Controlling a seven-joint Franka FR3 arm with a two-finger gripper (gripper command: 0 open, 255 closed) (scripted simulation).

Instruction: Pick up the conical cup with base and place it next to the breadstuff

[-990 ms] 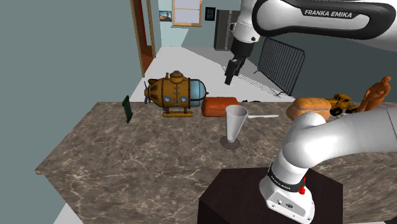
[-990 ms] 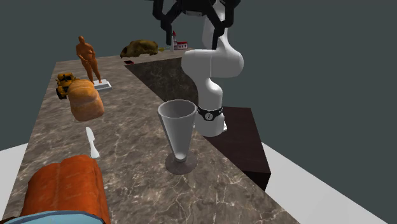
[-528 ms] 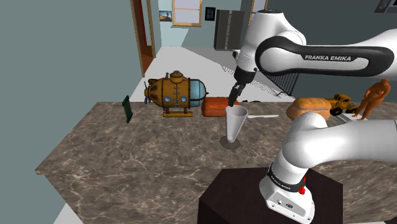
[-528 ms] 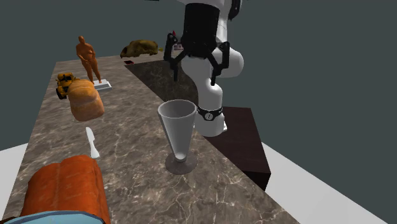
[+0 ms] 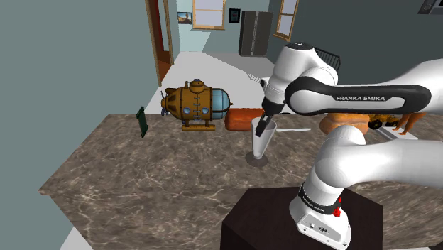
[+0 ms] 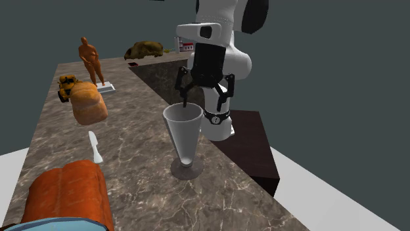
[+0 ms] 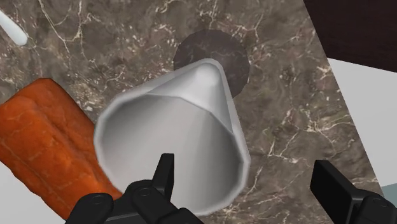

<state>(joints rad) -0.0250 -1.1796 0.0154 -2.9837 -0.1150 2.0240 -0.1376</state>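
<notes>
The conical cup (image 5: 261, 140) (image 6: 184, 133) (image 7: 170, 137) is pale grey and stands upright on a round dark base on the marble counter. My gripper (image 5: 263, 126) (image 6: 202, 102) (image 7: 248, 188) hangs open just above its rim. One finger is over the cup's mouth, the other is outside the rim, and neither touches it. A rounded brown-orange loaf (image 5: 346, 121) (image 6: 88, 104) lies farther along the counter, partly behind my arm in the shoulder view. A ribbed red-orange loaf (image 5: 241, 118) (image 6: 66, 195) (image 7: 43, 146) lies close beside the cup.
A white knife (image 6: 96, 147) (image 5: 292, 130) lies between the two loaves. A brass-coloured submarine model (image 5: 195, 104) and a dark green card (image 5: 143, 121) stand toward the shoulder view's left. A yellow toy truck (image 6: 68, 83) and an orange figurine (image 6: 90, 59) sit beyond the brown loaf. The dark stand (image 5: 298, 220) borders the counter.
My gripper has come down from well above the counter to the cup's rim, staying open. The cup and the other objects have not moved.
</notes>
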